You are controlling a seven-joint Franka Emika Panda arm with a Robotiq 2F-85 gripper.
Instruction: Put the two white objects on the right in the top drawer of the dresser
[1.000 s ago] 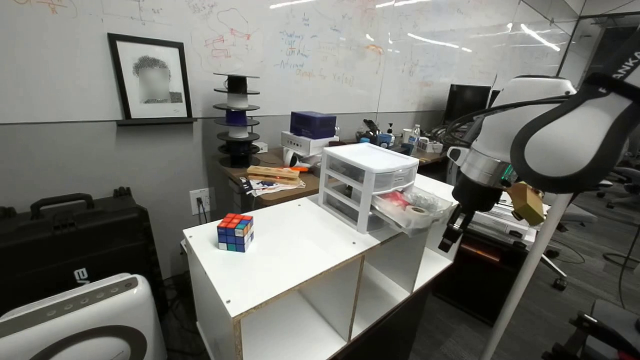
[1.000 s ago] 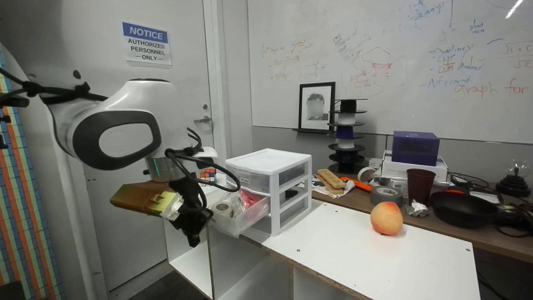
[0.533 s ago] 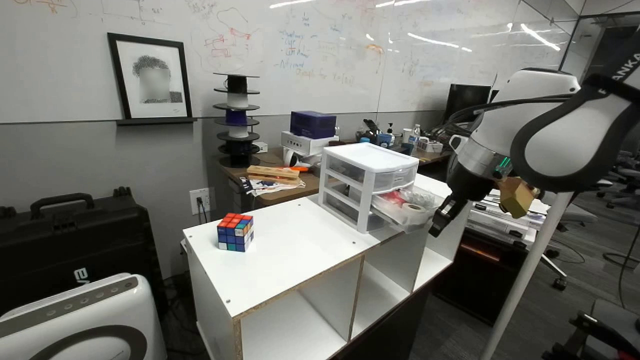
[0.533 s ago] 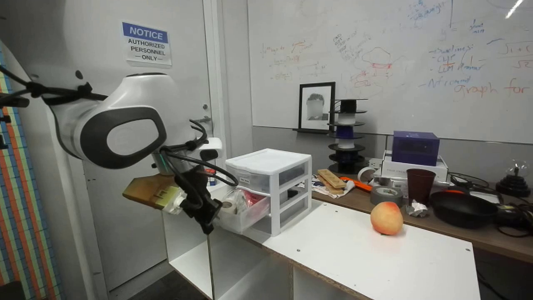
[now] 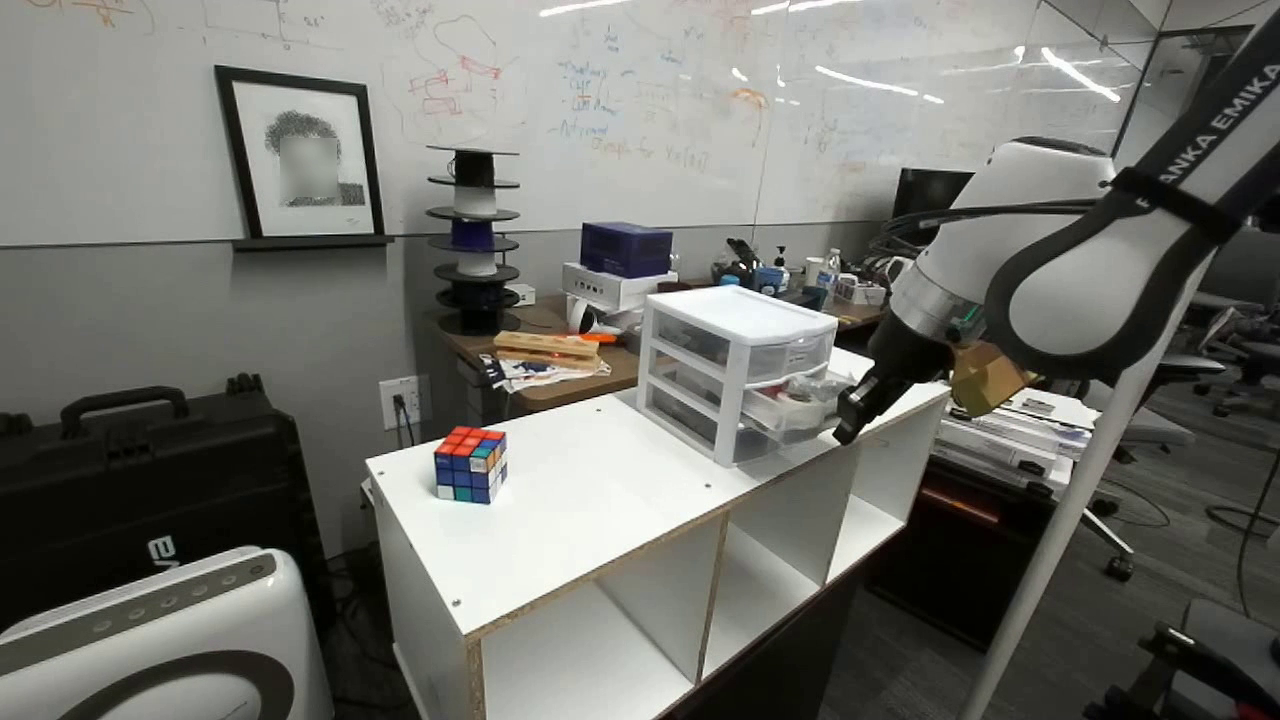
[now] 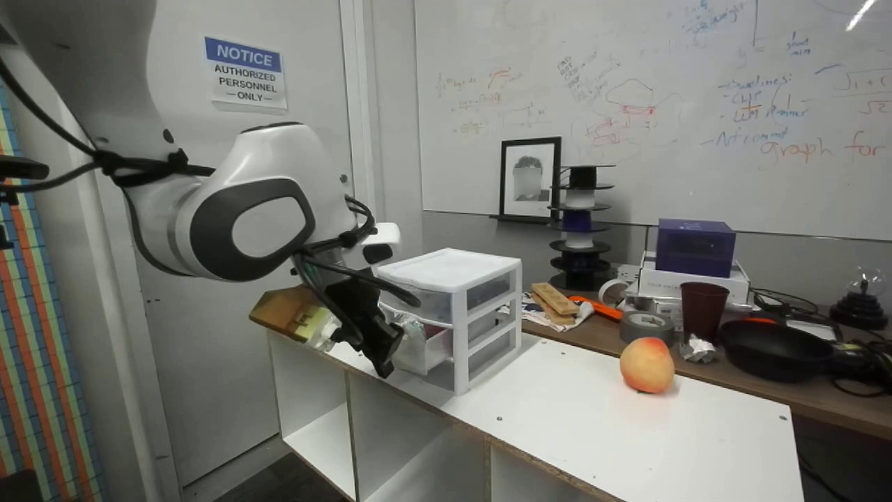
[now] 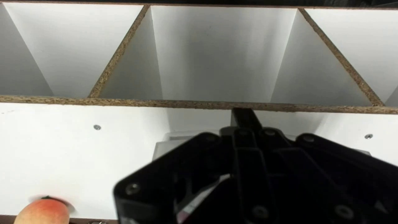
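Tool pressing jaws tog., hanging nr mid drawer of dresser, drawer sticking out pt-way, fruit sitting on shelf

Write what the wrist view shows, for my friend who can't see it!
The robot's black tool, shut, blocks most of the white dresser, which stands on a white cubby shelf. A peach-like fruit sits there too, cut off at the bottom left.

White boxy plastic three-drawer dresser, upright, just beside the gripper; translucent top drawer closed; translucent middle drawer part-open toward it.
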